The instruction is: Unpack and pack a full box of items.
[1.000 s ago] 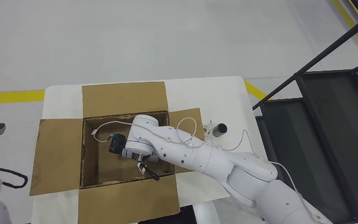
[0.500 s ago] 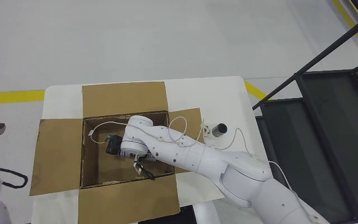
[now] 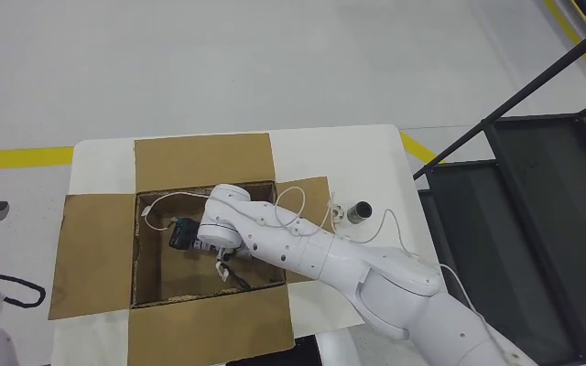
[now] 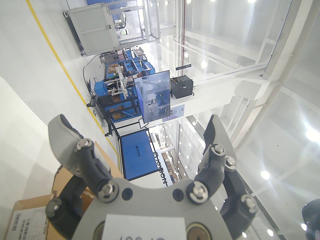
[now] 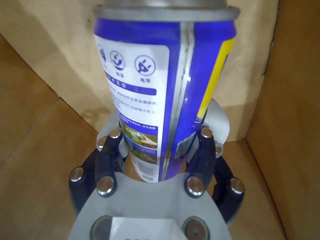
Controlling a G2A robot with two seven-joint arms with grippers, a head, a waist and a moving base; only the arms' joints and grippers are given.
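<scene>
Right claw [image 5: 162, 126] clenched on spray can [image 5: 165, 58], gripping low on body. Can sits inside box [image 5: 50, 38], close to wall corner. Left claw [image 4: 137, 126] released, empty, aimed up off desk [image 3: 366, 156].

Can looks rigid metal, smooth, round (likely rolls or slips in pads). You grip low body, not cap. Probably moderate weight; don't squeeze hard.

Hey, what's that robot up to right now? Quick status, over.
Right gripper shut on blue spray can, inside cardboard box. Left gripper open, empty. Box walls close around can.
</scene>
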